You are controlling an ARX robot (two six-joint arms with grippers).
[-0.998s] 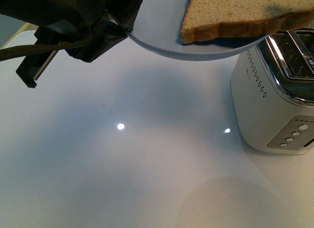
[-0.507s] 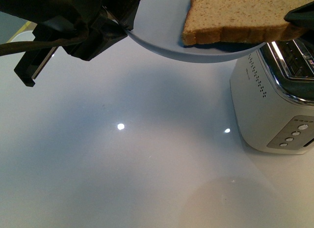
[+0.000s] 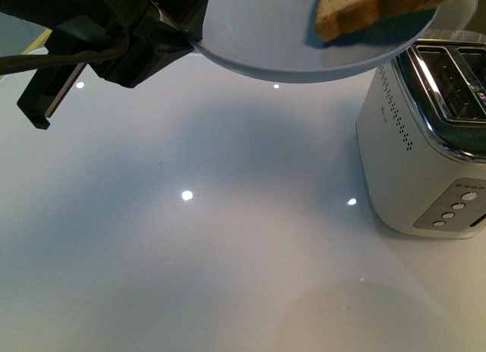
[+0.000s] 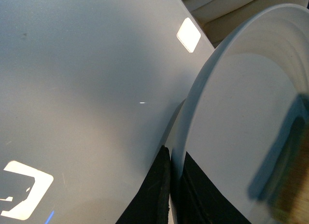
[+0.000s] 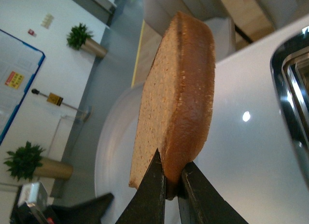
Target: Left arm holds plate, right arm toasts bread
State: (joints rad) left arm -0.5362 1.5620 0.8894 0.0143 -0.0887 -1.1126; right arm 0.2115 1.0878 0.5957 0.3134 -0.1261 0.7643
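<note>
The bread [image 3: 363, 9] is lifting off the plate [image 3: 258, 33] since a second ago and is now tilting above it. I'm seeing the right gripper [image 5: 172, 184] jaws nearly closed, pinching the slice's edge. The left gripper [image 3: 190, 42] jaws are clamping the plate rim. One slice, one plate, one toaster [image 3: 425, 147].

right claw [image 5: 173, 175] pinches the bread [image 5: 176, 98] by its crust, plate [image 5: 115, 137] behind it.

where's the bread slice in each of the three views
Front: bread at top right, above the plate.
Left wrist: blurred brown patch at the frame edge, over the plate.
Right wrist: mid-picture, edge-on, held in the right gripper.
Shared landmark: the plate, in all three.
</note>
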